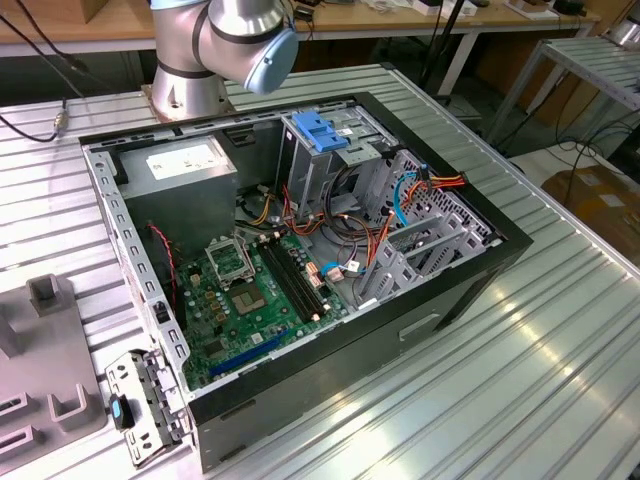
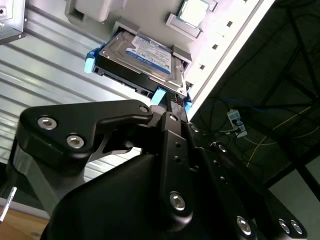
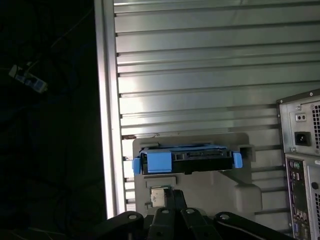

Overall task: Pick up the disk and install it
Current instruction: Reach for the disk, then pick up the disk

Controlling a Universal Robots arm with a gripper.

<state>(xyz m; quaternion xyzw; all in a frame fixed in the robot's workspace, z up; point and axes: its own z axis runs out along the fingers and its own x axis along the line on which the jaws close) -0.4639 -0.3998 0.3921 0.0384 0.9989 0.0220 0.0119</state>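
The disk (image 3: 187, 161) sits in a pale grey holder (image 3: 220, 185) that lies on the ribbed metal tabletop (image 3: 200, 75), close to the tabletop's edge and near the back panel of the computer case (image 3: 300, 165). In the first wrist view the disk is seen edge-on, a dark body with blue plastic rails at both ends. In the second wrist view its (image 2: 145, 55) white-and-blue label faces the camera. A small square silvery part (image 3: 159, 196) rests in another recess of the same holder, just beside the disk. The hand (image 3: 173, 195) points toward the holder. In the second wrist view its (image 2: 172, 105) tip lies at the disk's near edge by a blue rail, and the hand is closed and does not hold the disk. The exterior view shows the arm (image 1: 220, 40) rising from its base behind the case (image 1: 330, 370), which lies open on its side on the tabletop (image 1: 450, 400). Inside are a green motherboard (image 1: 245, 300), a grey power-supply box (image 1: 185, 165) and bundles of coloured cables (image 1: 400, 200). A metal cage (image 1: 320, 185) topped by a blue latch (image 1: 320, 130) is there too. Grey fixtures (image 1: 50, 350) and a loose metal bracket (image 1: 140, 405) lie at the exterior view's left.
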